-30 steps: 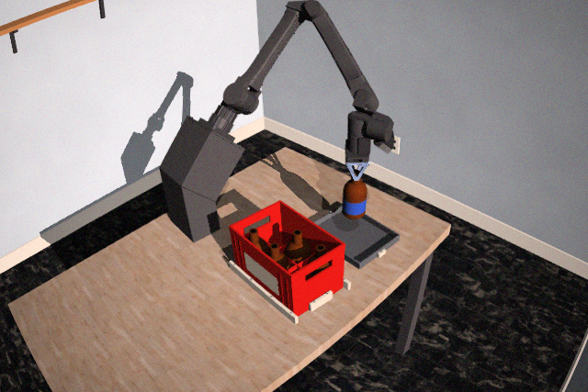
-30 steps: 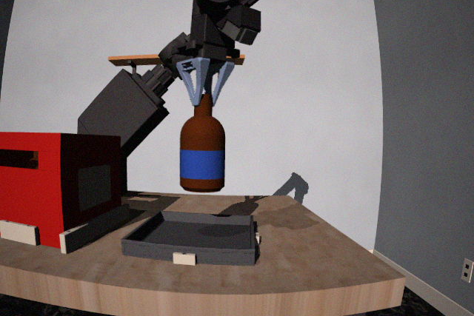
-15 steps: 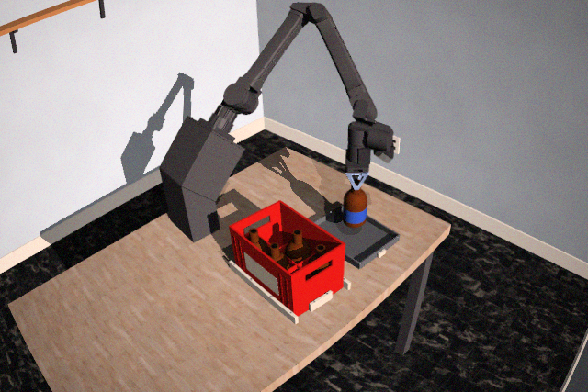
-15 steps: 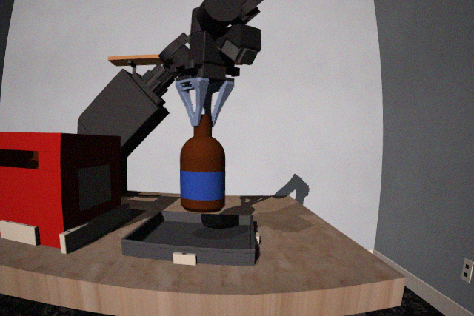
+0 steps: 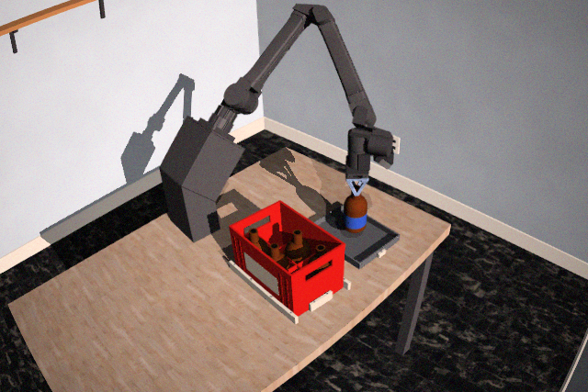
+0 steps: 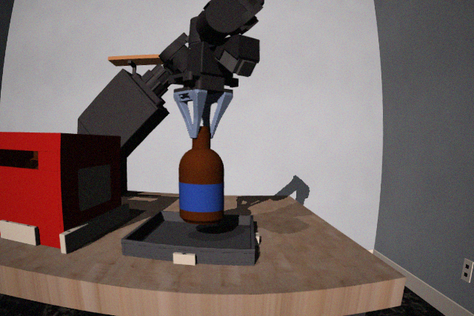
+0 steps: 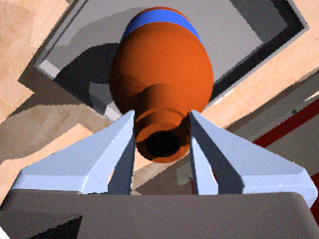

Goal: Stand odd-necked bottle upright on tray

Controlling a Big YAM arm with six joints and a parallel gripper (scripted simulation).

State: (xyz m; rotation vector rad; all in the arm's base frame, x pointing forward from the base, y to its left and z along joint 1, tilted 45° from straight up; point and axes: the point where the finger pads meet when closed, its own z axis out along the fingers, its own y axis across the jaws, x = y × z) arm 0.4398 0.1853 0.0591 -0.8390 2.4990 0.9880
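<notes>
Tool [image 6: 201, 133] pinching the brown bottle [image 6: 201, 180] by its neck, base hanging just above the grey tray [image 6: 189, 253] floor beside the red crate [image 6: 46, 186], so lower it straight, feel it seat flat, then spread the fingers.

red crate [image 5: 313, 290] close beside tray [image 5: 375, 247], far side open

bottle [image 6: 201, 175]: brown, with a blue band round its body
gripper [image 6: 201, 135]: pale blue fingers on a dark grey body
crate [image 5: 303, 283]: bright red, grey panel in its side
tray [image 6: 191, 253]: dark grey, cream tab at its rim
table [image 5: 142, 307]: light wood grain
floor [image 5: 474, 307]: black, mottled grey
wall shelf [image 5: 62, 8]: orange wood
</notes>
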